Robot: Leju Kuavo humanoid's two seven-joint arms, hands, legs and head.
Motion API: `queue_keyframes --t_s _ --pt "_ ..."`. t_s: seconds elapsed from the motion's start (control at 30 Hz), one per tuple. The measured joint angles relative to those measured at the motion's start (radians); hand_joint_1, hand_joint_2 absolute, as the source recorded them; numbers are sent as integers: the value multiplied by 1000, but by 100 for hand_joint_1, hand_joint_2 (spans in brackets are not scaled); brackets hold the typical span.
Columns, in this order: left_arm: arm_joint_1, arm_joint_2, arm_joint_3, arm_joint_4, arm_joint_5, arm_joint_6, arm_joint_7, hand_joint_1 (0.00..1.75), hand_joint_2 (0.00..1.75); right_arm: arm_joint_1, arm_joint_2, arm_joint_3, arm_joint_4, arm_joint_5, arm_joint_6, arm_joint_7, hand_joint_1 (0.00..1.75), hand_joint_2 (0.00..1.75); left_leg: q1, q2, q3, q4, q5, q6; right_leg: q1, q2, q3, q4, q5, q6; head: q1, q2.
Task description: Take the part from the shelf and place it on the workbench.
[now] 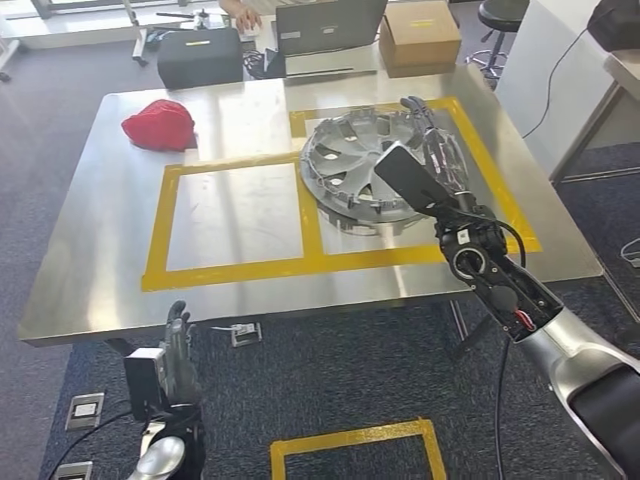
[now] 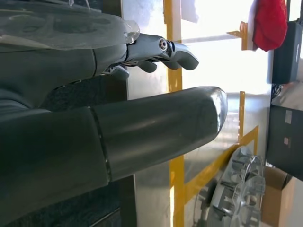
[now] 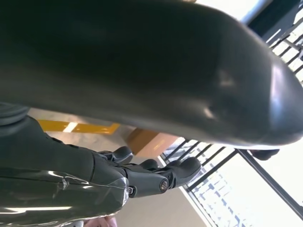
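Silver hubcap (image 1: pixel 353 175) flat on steel table (image 1: pixel 90 270), inside right-hand square of yellow tape (image 1: pixel 226 268). Right hand (image 1: pixel 438 160) above hubcap's right edge, fingers extended and apart, gripping nothing. Left hand (image 1: pixel 177 350) low before table's near edge, fingers straight, empty. Red cloth (image 1: pixel 160 124) at far left of table. Cardboard box (image 1: pixel 420 35) and laptop (image 1: pixel 326 28) beyond far edge.

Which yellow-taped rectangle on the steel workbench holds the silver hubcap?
The right-hand taped rectangle, under the right hand, holds the silver plastic hubcap. The left-hand taped rectangle encloses only bare steel.
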Motion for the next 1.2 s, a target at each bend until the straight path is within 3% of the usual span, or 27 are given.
queue_keyframes --t_s 0.07,0.1,0.13,0.17,0.27,0.3,0.4,0.47,0.57,0.6,0.63,0.67,0.7,0.77,0.83,0.9,0.97,1.0,1.07,1.1,1.13,1.17,1.2 --pt "0 1 0 0 0 0 4 0 0 -1 0 0 0 0 1 0 0 0 3 0 -53 142 -82 -10 2 -1 -17 0 12 -8 -15 0" --pt "1 1 0 0 0 0 5 0 0 -1 1 0 0 0 1 0 0 0 5 0 -69 194 -104 -12 3 -1 -26 0 18 -8 -19 0" --pt "1 2 0 0 0 -1 6 0 0 0 1 0 0 1 1 0 0 0 5 0 -67 211 -106 -12 4 -1 -34 0 23 -8 -23 0" --pt "1 3 0 0 0 -2 6 0 0 0 1 0 0 1 1 0 0 0 5 0 -44 185 -90 -10 5 -1 -40 1 28 -7 -25 0" --pt "-2 5 0 0 0 -5 6 0 0 -1 1 0 0 2 1 -2 0 0 1 -1 87 -23 -19 8 8 0 -51 1 41 1 -28 0" --pt "-3 5 0 0 0 -6 6 0 0 -1 1 0 0 2 1 -3 0 0 -2 -2 113 -69 -8 15 8 0 -53 0 45 6 -26 0" --pt "-6 6 0 0 1 -7 6 0 0 -1 2 0 0 2 3 -7 0 0 -6 -2 121 -103 6 30 7 0 -57 -4 58 23 -24 0" --pt "-7 5 0 0 3 -7 5 0 0 -2 2 -1 1 2 4 -10 0 0 -1 1 117 -116 21 43 7 0 -72 21 31 33 -21 0" --pt "-7 5 0 0 4 -7 4 0 0 -3 2 -1 5 3 5 -12 0 0 0 4 100 -122 40 55 6 0 -131 198 -88 41 -3 0" --pt "-6 5 0 0 4 -7 4 0 0 -2 2 -1 7 3 5 -12 0 0 0 4 92 -121 44 55 5 0 -146 257 -115 44 1 0" --pt "-6 5 0 0 4 -7 4 0 0 -1 2 -1 9 2 5 -12 0 0 0 4 84 -118 49 54 5 0 -147 284 -123 47 4 0" --pt "-6 5 0 0 4 -7 4 0 0 0 2 -1 11 2 5 -12 0 0 0 4 75 -115 53 53 4 0 -128 271 -111 48 8 0" --pt "-6 5 0 0 4 -7 4 0 0 -1 2 -1 12 2 5 -12 0 0 1 4 67 -110 56 50 3 -1 -91 221 -84 49 12 0" --pt "-6 5 0 0 5 -7 4 0 0 -3 2 -1 13 3 5 -13 0 0 0 3 52 -98 61 44 2 -1 -3 77 -43 47 21 0" --pt "-6 5 0 0 4 -7 4 0 0 -4 3 -1 14 3 5 -13 0 0 -2 3 42 -91 69 33 6 2 33 4 -32 39 24 0" --pt "-6 5 0 0 4 -7 3 0 0 -4 3 -1 15 3 5 -13 0 0 -4 2 36 -91 81 21 8 4 27 3 -23 25 20 0" --pt "-6 6 0 0 5 -7 3 0 0 -5 4 0 16 3 6 -13 0 0 -3 1 20 -68 58 9 4 1 15 0 -9 10 13 0" --pt "-6 6 0 0 5 -7 3 0 0 -5 4 0 16 3 6 -13 0 0 -2 1 3 -30 24 3 2 -1 7 -2 0 2 6 0" --pt "-6 7 0 0 5 -7 3 0 0 -6 4 0 16 3 7 -13 0 0 1 1 -44 102 -68 -6 3 -3 -15 -2 16 -7 -7 0" --pt "-5 7 0 0 5 -7 3 0 0 -6 4 0 16 3 8 -13 0 0 2 1 -64 167 -99 -8 4 -3 -27 -1 24 -8 -13 0" --pt "-5 7 0 0 5 -7 2 0 0 -6 5 0 16 2 8 -13 0 0 3 1 -71 209 -111 -9 5 -3 -38 -1 32 -8 -17 0" --pt "-5 7 0 0 5 -7 2 0 0 -6 5 0 16 2 9 -13 0 0 4 1 -60 212 -102 -7 6 -3 -48 -1 40 -8 -21 0" --pt "-5 7 0 0 5 -7 2 0 0 -6 5 0 16 2 9 -13 0 0 4 1 -29 177 -77 -4 7 -3 -58 -1 48 -7 -23 0"
